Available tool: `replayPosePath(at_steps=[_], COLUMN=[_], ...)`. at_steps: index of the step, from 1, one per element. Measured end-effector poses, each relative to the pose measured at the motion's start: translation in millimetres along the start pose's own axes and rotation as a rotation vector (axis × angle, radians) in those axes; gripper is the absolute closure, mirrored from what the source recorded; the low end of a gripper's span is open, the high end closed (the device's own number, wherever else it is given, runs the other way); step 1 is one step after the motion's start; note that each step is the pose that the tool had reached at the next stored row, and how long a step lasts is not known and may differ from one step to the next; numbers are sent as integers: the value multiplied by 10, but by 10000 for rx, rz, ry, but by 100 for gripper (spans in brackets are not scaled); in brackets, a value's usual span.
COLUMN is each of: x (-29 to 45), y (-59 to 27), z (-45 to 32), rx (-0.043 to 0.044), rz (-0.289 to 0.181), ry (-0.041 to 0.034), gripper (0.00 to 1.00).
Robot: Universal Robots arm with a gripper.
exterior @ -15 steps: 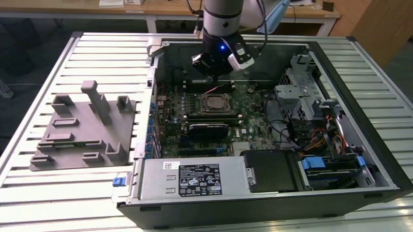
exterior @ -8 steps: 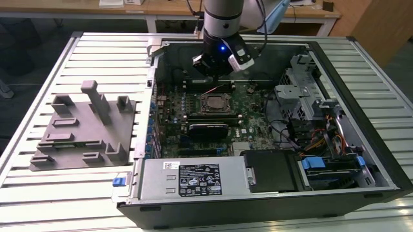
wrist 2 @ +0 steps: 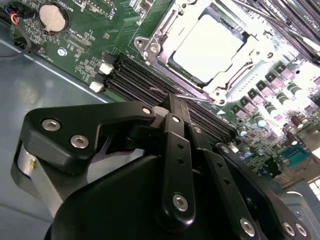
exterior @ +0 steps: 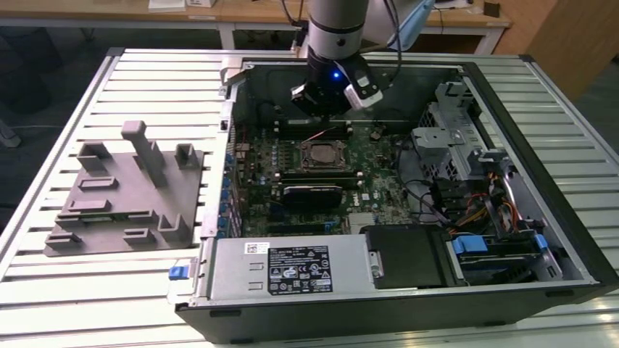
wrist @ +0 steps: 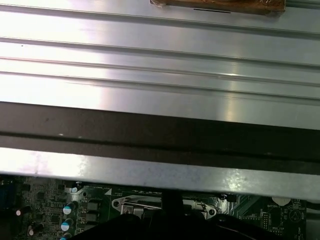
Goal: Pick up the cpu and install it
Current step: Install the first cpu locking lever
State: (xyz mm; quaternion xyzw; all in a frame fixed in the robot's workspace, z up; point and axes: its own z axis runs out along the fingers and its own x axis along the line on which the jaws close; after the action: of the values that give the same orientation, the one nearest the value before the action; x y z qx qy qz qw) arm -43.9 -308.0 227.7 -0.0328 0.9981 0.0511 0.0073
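Item: cpu [wrist 2: 207, 47], a small flat square with pale metal top, seated in the socket frame [wrist 2: 150, 47] on the motherboard [exterior: 329, 170]; judged light, rigid and fragile underneath, best held by opposite edges. Pincer [wrist 2: 175, 107]: clenched on nothing, fingers together. Arm [exterior: 335, 25] descends near-vertically into the computer case [exterior: 541, 239], poised just beside the socket.

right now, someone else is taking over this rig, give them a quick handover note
Gripper: fingers together, nothing between them, hanging inside the open computer case above the motherboard.
The cpu: already lying in the socket, pale top facing up, as the second wrist view shows.
Grey tray: on the table at the exterior view's left.
Done: cpu placed. Left: whether the socket frame is latched cannot be told.
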Motion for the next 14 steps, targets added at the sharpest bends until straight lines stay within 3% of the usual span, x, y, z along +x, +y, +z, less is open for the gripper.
replayPosePath(at_steps=[14], x=[-75], y=[-10], z=[87], rx=[7], rz=[-8], ry=[0], gripper=[89])
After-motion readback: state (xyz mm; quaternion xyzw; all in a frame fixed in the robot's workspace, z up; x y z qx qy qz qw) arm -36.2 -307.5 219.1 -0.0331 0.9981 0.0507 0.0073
